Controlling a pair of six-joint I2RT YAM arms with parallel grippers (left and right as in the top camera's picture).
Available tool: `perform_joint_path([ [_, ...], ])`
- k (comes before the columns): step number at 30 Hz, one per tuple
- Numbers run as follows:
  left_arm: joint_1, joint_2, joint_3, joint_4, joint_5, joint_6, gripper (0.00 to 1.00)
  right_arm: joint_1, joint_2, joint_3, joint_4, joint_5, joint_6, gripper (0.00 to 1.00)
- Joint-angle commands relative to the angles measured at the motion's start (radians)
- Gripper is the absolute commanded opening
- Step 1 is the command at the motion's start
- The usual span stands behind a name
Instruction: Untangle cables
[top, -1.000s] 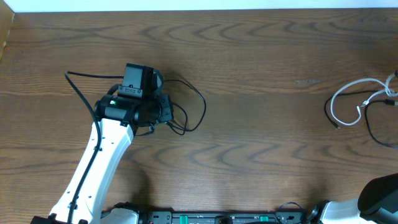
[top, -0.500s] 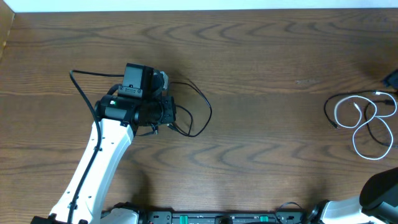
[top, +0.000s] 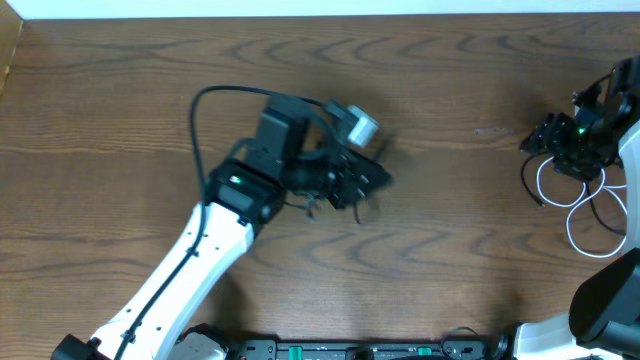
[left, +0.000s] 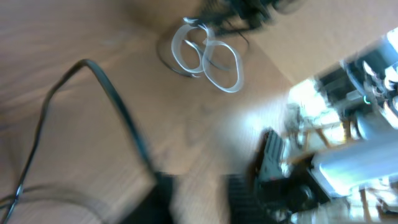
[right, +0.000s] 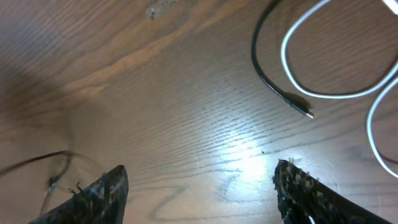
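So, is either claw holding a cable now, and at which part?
The right claw is open and holds nothing; the white cable and the black cable lie on the table past it. The left claw is too blurred: cannot tell.

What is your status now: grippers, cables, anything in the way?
Right gripper open, empty, beside the white cable and black cable. Left gripper blurred, state unclear. Both cables in overlapping loops on the table. No obstacle seen.
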Motion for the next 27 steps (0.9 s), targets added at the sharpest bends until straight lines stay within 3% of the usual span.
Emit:
perform_joint_path([
  [1,-0.026,0.000,0.009,-0.034,-0.085,0.023,0.52,0.023,-0.002,-0.005,-0.002,-0.015,-0.049,0.71],
  [6,0.020,0.000,0.009,-0.217,-0.425,0.022,0.54,0.073,-0.002,-0.006,-0.074,-0.146,-0.165,0.75],
  [11,0.054,0.000,0.009,-0.452,-0.718,0.022,0.54,0.197,-0.002,-0.045,-0.108,-0.137,-0.165,0.73],
  [16,0.057,0.000,0.009,-0.534,-0.755,0.022,0.54,0.324,-0.002,-0.176,-0.054,-0.134,-0.102,0.69],
  [27,0.057,0.000,0.009,-0.533,-0.755,0.022,0.55,0.453,-0.002,-0.443,-0.025,-0.139,0.020,0.66],
])
